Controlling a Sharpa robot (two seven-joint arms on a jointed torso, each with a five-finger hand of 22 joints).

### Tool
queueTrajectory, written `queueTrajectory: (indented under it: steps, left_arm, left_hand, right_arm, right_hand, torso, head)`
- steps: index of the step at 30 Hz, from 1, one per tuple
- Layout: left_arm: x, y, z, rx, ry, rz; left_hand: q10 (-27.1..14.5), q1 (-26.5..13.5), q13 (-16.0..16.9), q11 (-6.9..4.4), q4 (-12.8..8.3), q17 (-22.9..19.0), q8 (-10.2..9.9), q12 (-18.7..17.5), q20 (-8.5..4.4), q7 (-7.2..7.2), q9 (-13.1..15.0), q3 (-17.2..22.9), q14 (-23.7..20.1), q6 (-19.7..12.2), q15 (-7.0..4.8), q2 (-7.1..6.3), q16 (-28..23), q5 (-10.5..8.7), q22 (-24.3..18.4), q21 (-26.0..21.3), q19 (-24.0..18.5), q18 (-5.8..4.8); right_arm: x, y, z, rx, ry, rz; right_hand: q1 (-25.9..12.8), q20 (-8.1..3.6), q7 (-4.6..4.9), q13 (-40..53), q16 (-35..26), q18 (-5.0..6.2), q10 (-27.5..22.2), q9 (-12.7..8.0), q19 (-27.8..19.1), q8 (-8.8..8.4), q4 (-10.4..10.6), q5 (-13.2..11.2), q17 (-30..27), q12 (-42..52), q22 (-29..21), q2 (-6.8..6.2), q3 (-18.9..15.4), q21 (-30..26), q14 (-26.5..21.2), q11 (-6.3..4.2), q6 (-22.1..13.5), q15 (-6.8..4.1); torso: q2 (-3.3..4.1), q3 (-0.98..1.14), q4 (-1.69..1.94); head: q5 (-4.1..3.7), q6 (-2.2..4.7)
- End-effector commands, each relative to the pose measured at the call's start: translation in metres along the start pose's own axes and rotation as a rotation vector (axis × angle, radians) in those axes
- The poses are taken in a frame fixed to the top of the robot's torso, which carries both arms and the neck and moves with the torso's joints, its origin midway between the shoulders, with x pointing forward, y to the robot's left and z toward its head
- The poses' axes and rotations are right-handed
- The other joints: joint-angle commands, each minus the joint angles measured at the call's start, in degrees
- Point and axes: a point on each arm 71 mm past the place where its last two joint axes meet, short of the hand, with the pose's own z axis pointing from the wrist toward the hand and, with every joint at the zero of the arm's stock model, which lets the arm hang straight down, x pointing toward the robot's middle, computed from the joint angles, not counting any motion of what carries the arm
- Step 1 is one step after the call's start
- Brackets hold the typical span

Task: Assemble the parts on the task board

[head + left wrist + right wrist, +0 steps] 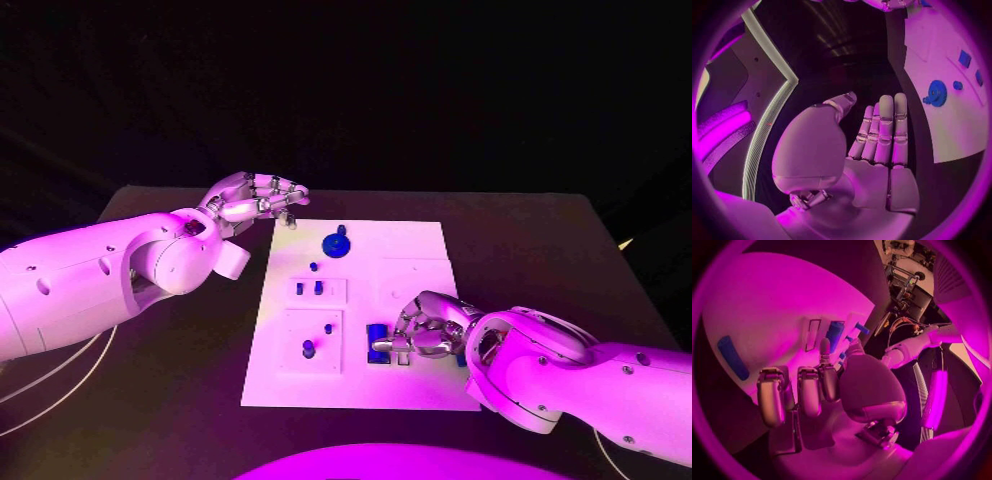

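One task board (411,250) is lying mid-table, carrying one blue gear (336,243) near its far edge. Left hand (257,198) is hovering released by the far-left corner; right hand (418,330) is hovering empty over blue parts (378,338) near the near edge.

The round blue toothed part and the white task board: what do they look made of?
The round blue toothed part looks like moulded plastic: uniform colour, dull sheen. The white task board looks like matte plastic or painted sheet, flat with shallow square recesses; which one cannot be told.
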Motion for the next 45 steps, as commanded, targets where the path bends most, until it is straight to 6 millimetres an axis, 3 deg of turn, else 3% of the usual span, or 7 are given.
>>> queueTrajectory:
  steps: [1, 11, 17, 21, 25, 28, 45]
  left_arm:
    - [0.002, -0.002, 0.0, 0.012, 0.013, -0.004]
    - [0.002, -0.002, 0.0, 0.022, 0.006, -0.002]
    - [0.004, -0.003, 0.001, 0.025, 0.011, -0.003]
    - [0.005, -0.003, 0.001, 0.025, 0.014, -0.005]
    - [0.005, -0.003, 0.002, 0.025, 0.015, -0.005]
    - [0.005, -0.002, 0.001, 0.024, 0.014, -0.005]
    - [0.005, -0.002, 0.002, 0.02, 0.017, -0.006]
  left_hand:
    - [-0.43, 0.12, 0.06, -0.09, 0.05, 0.08, 0.32, 0.38, 0.12, 1.18, 0.1, -0.37, -0.25, -0.3, 0.08, 0.54, 0.19, 0.03, -0.07, -0.31, 0.35, 0.79]
    - [-0.51, 0.18, 0.1, -0.08, 0.16, 0.09, 0.32, 0.43, 0.12, 1.18, 0.11, -0.47, -0.28, -0.35, 0.09, 0.6, 0.2, -0.01, -0.15, -0.41, 0.41, 0.78]
    - [-0.51, 0.28, 0.13, -0.09, 0.15, 0.09, 0.34, 0.48, 0.12, 1.16, 0.13, -0.51, -0.28, -0.35, 0.08, 0.59, 0.22, 0.0, -0.19, -0.46, 0.44, 0.79]
    - [-0.51, 0.28, 0.13, -0.09, 0.15, 0.09, 0.34, 0.48, 0.12, 1.16, 0.13, -0.51, -0.28, -0.35, 0.08, 0.59, 0.22, 0.0, -0.19, -0.46, 0.44, 0.79]
    - [-0.51, 0.28, 0.13, -0.09, 0.15, 0.09, 0.34, 0.48, 0.12, 1.16, 0.13, -0.51, -0.28, -0.35, 0.08, 0.59, 0.22, 0.0, -0.19, -0.46, 0.44, 0.79]
    - [-0.51, 0.28, 0.13, -0.09, 0.15, 0.09, 0.34, 0.48, 0.12, 1.16, 0.13, -0.51, -0.28, -0.35, 0.08, 0.59, 0.22, 0.0, -0.19, -0.46, 0.44, 0.79]
    - [-0.51, 0.35, 0.18, -0.1, 0.24, 0.1, 0.39, 0.57, 0.12, 1.16, 0.15, -0.61, -0.29, -0.33, 0.08, 0.62, 0.24, -0.01, -0.25, -0.54, 0.51, 0.79]
  right_arm:
    - [-0.004, -0.003, -0.005, -0.033, -0.027, -0.001]
    - [-0.039, -0.033, -0.024, 0.011, -0.101, 0.006]
    - [-0.048, -0.057, -0.032, 0.074, -0.113, -0.042]
    - [-0.047, -0.07, -0.035, 0.114, -0.111, -0.064]
    - [-0.044, -0.08, -0.039, 0.145, -0.11, -0.095]
    - [-0.042, -0.086, -0.042, 0.167, -0.103, -0.111]
    - [-0.025, -0.087, -0.038, 0.178, -0.063, -0.142]
  right_hand:
    - [1.54, -0.23, 0.23, 7.75, 0.4, -0.36, 0.8, -0.28, 5.1, -0.28, 0.03, 1.34, 10.62, -0.26, 14.47, 0.13, -0.5, -0.02, 5.04, -0.08, -1.18, -0.01]
    - [6.25, 0.05, 0.64, 7.86, 0.35, -0.34, 0.73, -0.82, 5.06, -1.25, -0.15, 2.99, 10.53, -0.38, 14.45, 0.03, -1.6, -0.1, 5.01, 0.29, -1.9, 0.3]
    - [13.4, 0.43, 1.23, 7.65, 0.22, -0.29, 0.41, -2.01, 4.96, -3.39, -0.42, 2.59, 10.31, -1.0, 14.39, 0.75, -0.71, -0.31, 4.95, 0.76, -2.56, 0.71]
    - [13.8, 0.45, 1.18, 7.65, 0.25, -0.3, 0.42, -2.1, 4.97, -3.45, -0.28, 2.54, 10.38, -1.02, 14.4, 0.84, -0.64, -0.27, 4.96, 0.73, -2.17, 0.71]
    - [13.5, 0.45, 1.11, 7.66, 0.26, -0.33, 0.47, -2.17, 5.04, -3.45, 0.03, 2.27, 10.41, -1.03, 14.45, 0.7, -0.92, -0.12, 4.97, 0.69, -1.56, 0.68]
    - [13.0, 0.43, 1.05, 7.62, 0.26, -0.33, 0.46, -2.21, 5.03, -3.44, 0.13, 2.13, 10.41, -1.11, 14.44, 0.57, -1.21, -0.13, 4.97, 0.64, -1.15, 0.65]
    - [12.62, 0.27, 0.51, 7.62, 0.27, -0.34, 0.54, -2.14, 5.05, -3.14, -0.09, 2.13, 10.46, -1.21, 14.45, 0.92, -1.3, -0.08, 4.97, 0.22, 0.14, 0.36]
  torso:
    - [-0.03, -0.03, -0.04]
    - [-0.02, -0.05, -0.02]
    - [-0.04, 0.01, -0.17]
    - [-0.03, -0.08, -0.05]
    - [0.02, 0.03, -0.01]
    - [0.0, -0.04, -0.02]
    - [0.04, -0.03, 0.01]
  head:
    - [-0.12, -0.08]
    - [-1.05, -0.02]
    - [-1.62, -0.09]
    - [-1.93, 0.05]
    - [-2.11, -0.25]
    - [-2.28, -0.34]
    - [-2.17, -0.59]
